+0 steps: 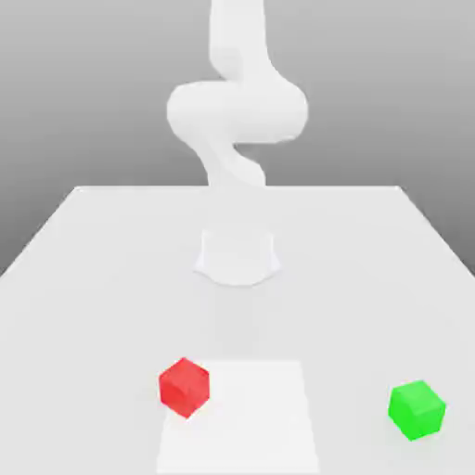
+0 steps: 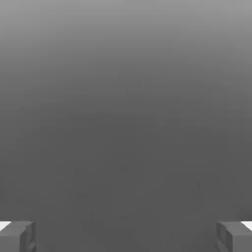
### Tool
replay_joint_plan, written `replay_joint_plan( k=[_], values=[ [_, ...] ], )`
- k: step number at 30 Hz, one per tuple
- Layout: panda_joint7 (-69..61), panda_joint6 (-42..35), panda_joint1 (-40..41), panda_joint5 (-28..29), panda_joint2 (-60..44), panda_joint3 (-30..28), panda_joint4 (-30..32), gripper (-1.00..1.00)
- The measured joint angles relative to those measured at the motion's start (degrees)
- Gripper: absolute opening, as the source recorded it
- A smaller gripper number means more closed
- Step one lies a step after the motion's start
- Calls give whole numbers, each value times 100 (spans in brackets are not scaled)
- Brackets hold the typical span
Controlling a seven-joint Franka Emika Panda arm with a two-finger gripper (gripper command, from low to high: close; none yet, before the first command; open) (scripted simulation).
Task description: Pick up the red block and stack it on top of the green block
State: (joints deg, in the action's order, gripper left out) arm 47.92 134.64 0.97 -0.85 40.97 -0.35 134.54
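A: Entry, start of trial. Where do the blocks sit?

B: The red block (image 1: 185, 387) rests on the worktop (image 1: 83, 269) at the near edge, toward the exterior view's left, touching the corner of a paler square patch (image 1: 246, 417). It is turned so one vertical edge faces the camera. The green block (image 1: 417, 409) sits well apart from it, toward the exterior view's right, at about the same depth, also turned slightly. Neither touches the other.

A: And the arm?

B: The arm (image 1: 237, 111) rises upright above its base (image 1: 237, 257) and out of the top of the view, at the middle of the worktop, far back from both blocks.

A: State of the fingers?

B: Released. In the hand view the two fingers (image 2: 17, 236) stand spread far apart at opposite sides, with nothing between them. The gripper (image 2: 126, 237) carries nothing.

A: What does the first move turn on?

B: My reading: the red block lies forward of the base, toward the camera and off to the exterior view's left, low on the worktop, so the hand must come out and down that way. A cube has no long axis, but its rotated faces likely call for a wrist turn so the fingers meet two flat sides rather than corners. Nothing of the task is done yet.
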Motion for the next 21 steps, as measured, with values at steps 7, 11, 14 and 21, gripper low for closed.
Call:
replay_joint_plan(
  k=[7, 11, 14, 21],
  values=[
    [706, 881, 301, -194, -1533, -42, 835, 0],
    [1141, 1363, 460, -231, -2367, -47, 1294, 0],
    [1505, 1727, 593, -206, -2989, -43, 1638, 0],
    [2343, 2642, 827, 37, -4431, -135, 2266, 0]
  ],
)
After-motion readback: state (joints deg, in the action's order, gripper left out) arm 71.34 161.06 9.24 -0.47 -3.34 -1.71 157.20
